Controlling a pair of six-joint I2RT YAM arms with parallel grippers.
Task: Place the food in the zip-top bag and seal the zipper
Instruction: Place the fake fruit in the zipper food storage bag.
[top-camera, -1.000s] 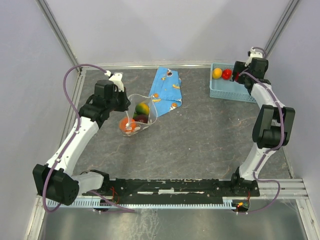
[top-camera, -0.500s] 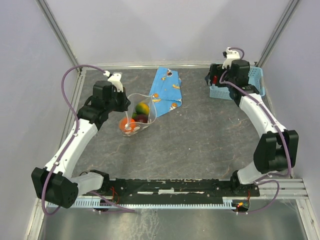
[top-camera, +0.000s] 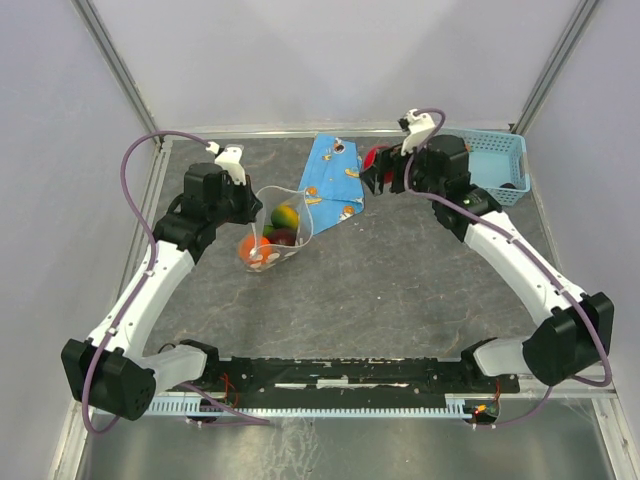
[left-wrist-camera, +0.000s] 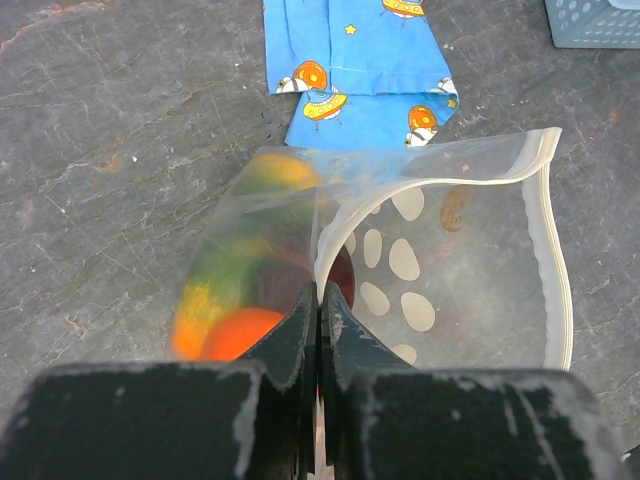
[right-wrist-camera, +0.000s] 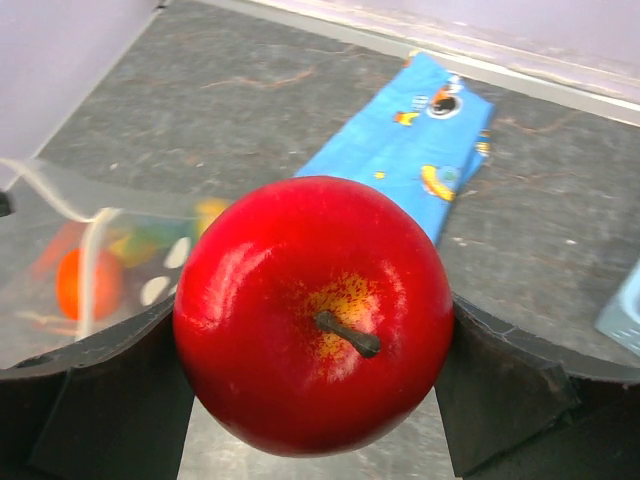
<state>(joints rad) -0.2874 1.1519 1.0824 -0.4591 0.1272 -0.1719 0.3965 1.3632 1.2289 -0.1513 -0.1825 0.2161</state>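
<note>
The zip-top bag (top-camera: 275, 235) is sitting left of centre on the bench (top-camera: 400, 290), mouth gaping open. Orange, green-yellow and dark fruits (top-camera: 283, 222) are piling up inside it. The left gripper (left-wrist-camera: 320, 300) is clenching the near edge of the mouth, jaws pinched tight on the plastic. The whitish zipper (left-wrist-camera: 560, 270) is curving round the far side of the opening, not sealed yet.

The right gripper (top-camera: 385, 172) is grasping a red apple (right-wrist-camera: 313, 312) with the stem facing its wrist camera. It's hanging above the bench just off the right edge of the blue wrapper (top-camera: 333, 180), well apart from the bag.

The wrapper is lying flat right behind the bag, and I can't tell if they're touching. A light-blue basket (top-camera: 495, 160) is sitting in the far right corner.

Mostly the blue wrapper is showing between the apple and the bag mouth. The surface is looking like dark grey stone, with pale walls and metal rails closing in the back and both sides.
</note>
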